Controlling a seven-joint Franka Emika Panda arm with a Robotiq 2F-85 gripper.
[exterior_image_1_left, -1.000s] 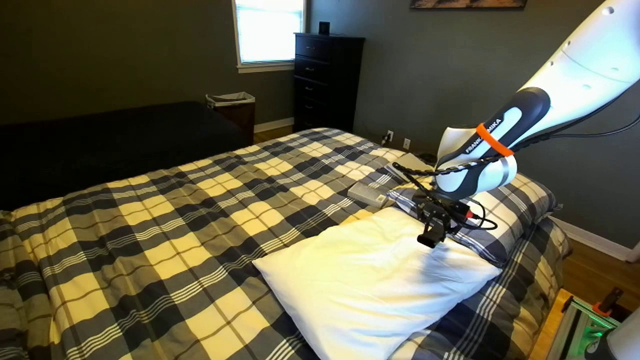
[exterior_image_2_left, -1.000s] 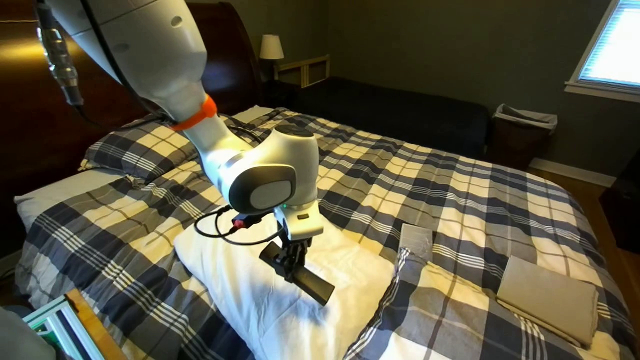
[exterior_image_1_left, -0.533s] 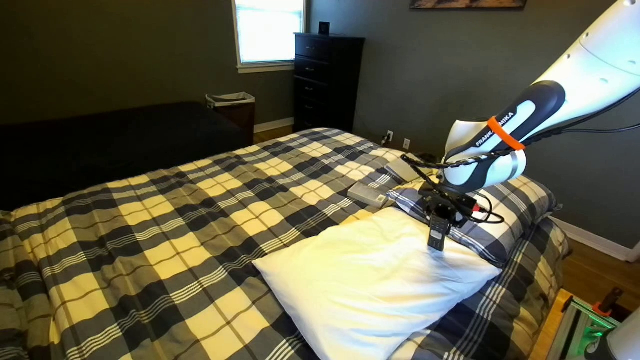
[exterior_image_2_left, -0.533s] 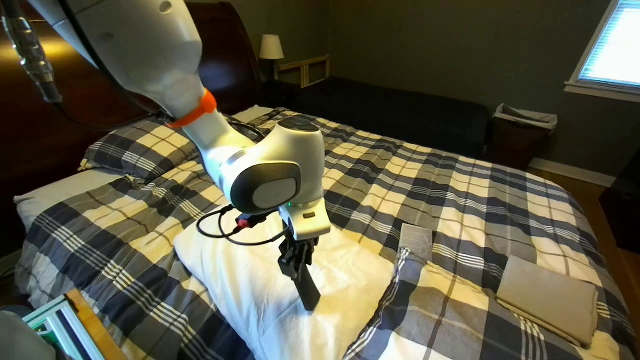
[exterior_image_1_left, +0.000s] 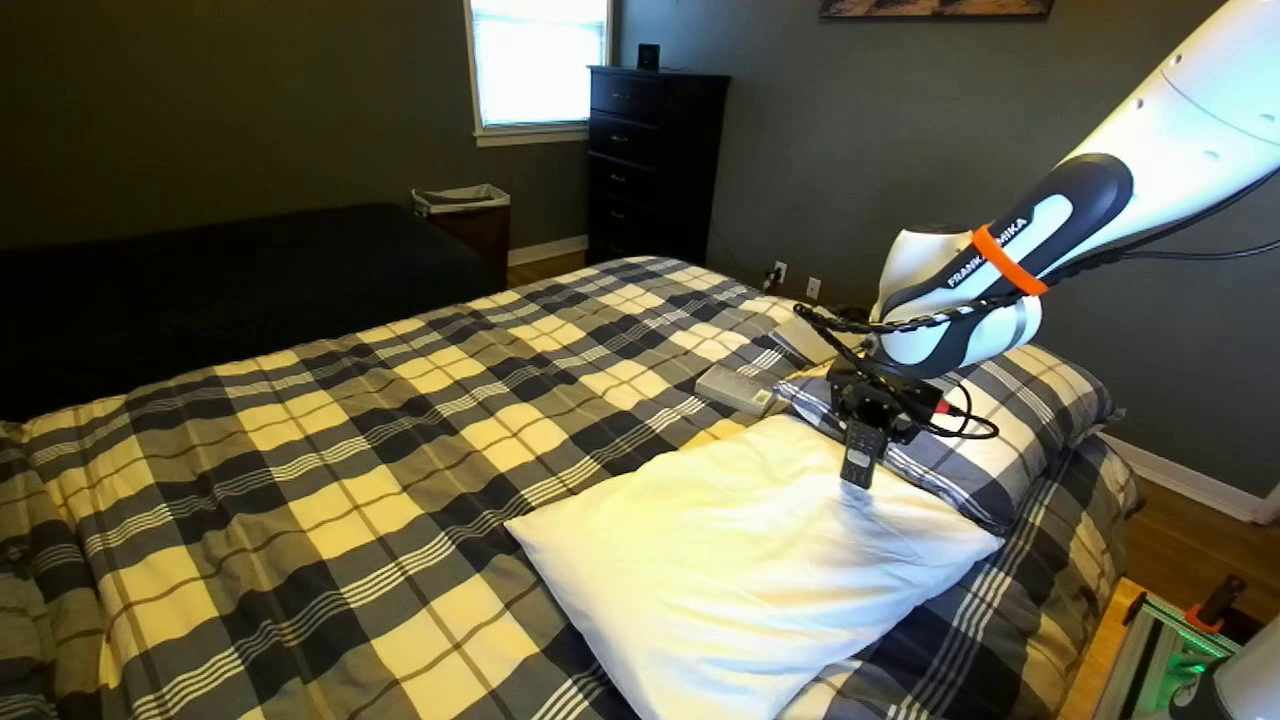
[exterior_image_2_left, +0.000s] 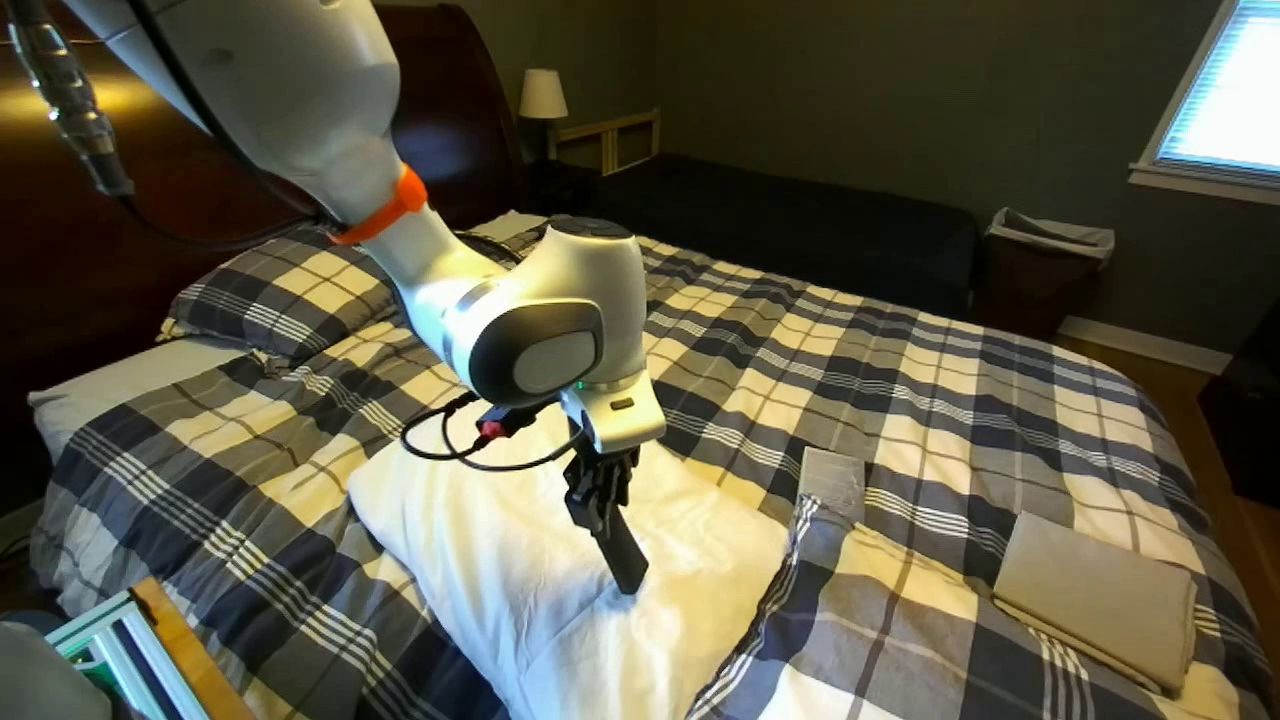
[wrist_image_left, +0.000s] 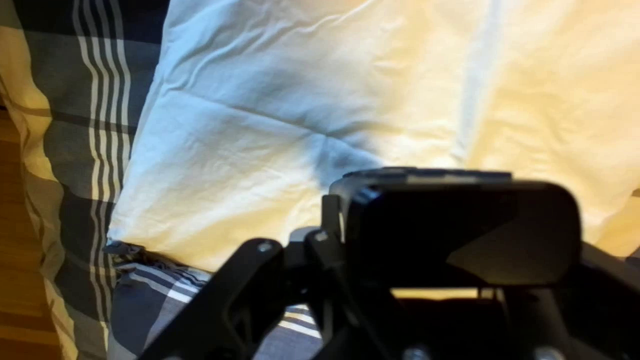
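Inspecting the gripper (exterior_image_2_left: 602, 508), we find it clamped on a black handset (exterior_image_1_left: 861, 457) tilted over the white pillow (exterior_image_1_left: 715, 545), and judge the handset light, stiff, possibly slippery, best held across its middle.

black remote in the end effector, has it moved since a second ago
Yes. In an exterior view, against the unmoved white pillow, the black remote has swung from a shallow slant to pointing steeply downward.

Dark walls (exterior_image_1_left: 850, 150) — bright window (exterior_image_1_left: 540, 62) beside black dresser (exterior_image_1_left: 655, 165).
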